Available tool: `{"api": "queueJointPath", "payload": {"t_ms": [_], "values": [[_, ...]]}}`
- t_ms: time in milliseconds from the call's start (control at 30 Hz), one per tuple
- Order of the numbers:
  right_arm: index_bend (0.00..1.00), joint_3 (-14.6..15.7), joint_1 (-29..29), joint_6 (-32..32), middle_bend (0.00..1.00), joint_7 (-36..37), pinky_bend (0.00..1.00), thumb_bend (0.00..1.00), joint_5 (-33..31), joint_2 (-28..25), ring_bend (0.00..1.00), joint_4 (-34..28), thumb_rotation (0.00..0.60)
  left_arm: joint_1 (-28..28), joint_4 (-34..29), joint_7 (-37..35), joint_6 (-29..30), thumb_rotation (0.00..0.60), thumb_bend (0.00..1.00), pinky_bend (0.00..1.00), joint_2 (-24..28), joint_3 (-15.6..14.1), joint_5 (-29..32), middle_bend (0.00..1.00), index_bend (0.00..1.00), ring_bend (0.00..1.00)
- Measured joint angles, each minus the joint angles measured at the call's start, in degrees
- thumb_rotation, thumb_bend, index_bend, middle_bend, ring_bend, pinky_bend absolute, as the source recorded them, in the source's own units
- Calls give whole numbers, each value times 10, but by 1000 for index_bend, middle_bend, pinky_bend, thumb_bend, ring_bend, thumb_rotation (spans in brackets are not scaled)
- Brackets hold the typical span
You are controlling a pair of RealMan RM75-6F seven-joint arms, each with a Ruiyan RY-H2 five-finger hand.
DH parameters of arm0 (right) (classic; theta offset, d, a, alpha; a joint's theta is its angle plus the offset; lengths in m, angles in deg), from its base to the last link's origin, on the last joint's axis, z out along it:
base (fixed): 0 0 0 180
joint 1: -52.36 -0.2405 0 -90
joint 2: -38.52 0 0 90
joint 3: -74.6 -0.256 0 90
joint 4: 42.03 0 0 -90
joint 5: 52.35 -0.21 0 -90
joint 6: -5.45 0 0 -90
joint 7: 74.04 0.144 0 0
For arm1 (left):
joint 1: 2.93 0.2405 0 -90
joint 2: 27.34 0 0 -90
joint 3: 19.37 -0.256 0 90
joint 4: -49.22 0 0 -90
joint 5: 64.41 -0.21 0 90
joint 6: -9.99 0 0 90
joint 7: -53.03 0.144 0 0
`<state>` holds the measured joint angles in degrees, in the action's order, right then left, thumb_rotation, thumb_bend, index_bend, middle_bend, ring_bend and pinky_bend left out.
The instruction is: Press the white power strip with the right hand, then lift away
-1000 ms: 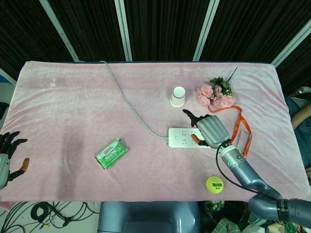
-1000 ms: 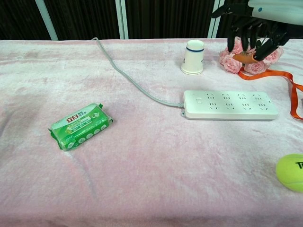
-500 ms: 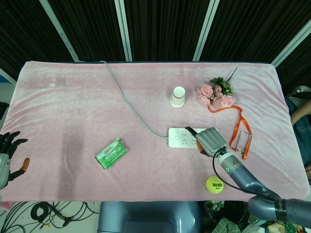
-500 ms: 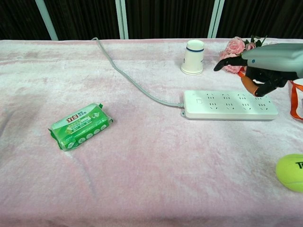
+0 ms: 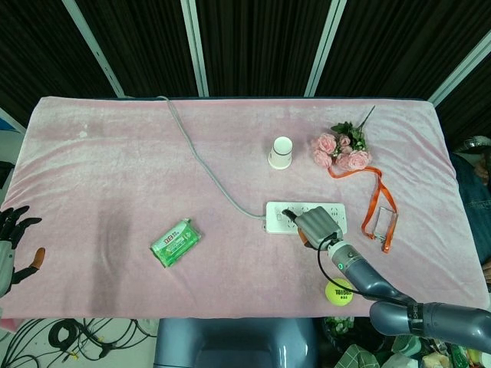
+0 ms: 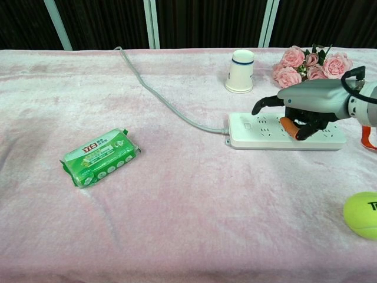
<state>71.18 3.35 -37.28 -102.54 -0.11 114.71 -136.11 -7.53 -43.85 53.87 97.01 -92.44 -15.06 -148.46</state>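
The white power strip (image 5: 275,218) (image 6: 253,134) lies flat on the pink cloth, right of centre, its grey cable (image 5: 201,164) running off to the far left edge. My right hand (image 5: 314,225) (image 6: 307,104) lies palm down over the strip's middle and right part, fingers spread and curved down onto the sockets, the orange-tipped thumb touching its top. It holds nothing. My left hand (image 5: 12,247) hangs off the table's left edge with fingers spread and nothing in it; only the head view shows it.
A paper cup (image 5: 281,152) (image 6: 240,71) and pink roses (image 5: 342,151) (image 6: 309,63) stand behind the strip. An orange ribbon (image 5: 381,216) lies to its right, a tennis ball (image 5: 338,290) (image 6: 362,215) near the front edge, a green pack (image 5: 175,242) (image 6: 100,156) to the left.
My right hand has come down and moved left, from above the roses and the strip's right end onto the strip's top. The strip and the left hand have stayed put.
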Motion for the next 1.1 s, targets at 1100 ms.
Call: {"api": "queueJointPath", "payload": {"t_ms": [1100], "values": [[178, 29, -36, -4, 888, -24, 952, 801, -44, 26, 932, 9, 600, 0, -5, 3, -1, 600, 384, 66, 1, 3, 7, 105, 254, 45]]}}
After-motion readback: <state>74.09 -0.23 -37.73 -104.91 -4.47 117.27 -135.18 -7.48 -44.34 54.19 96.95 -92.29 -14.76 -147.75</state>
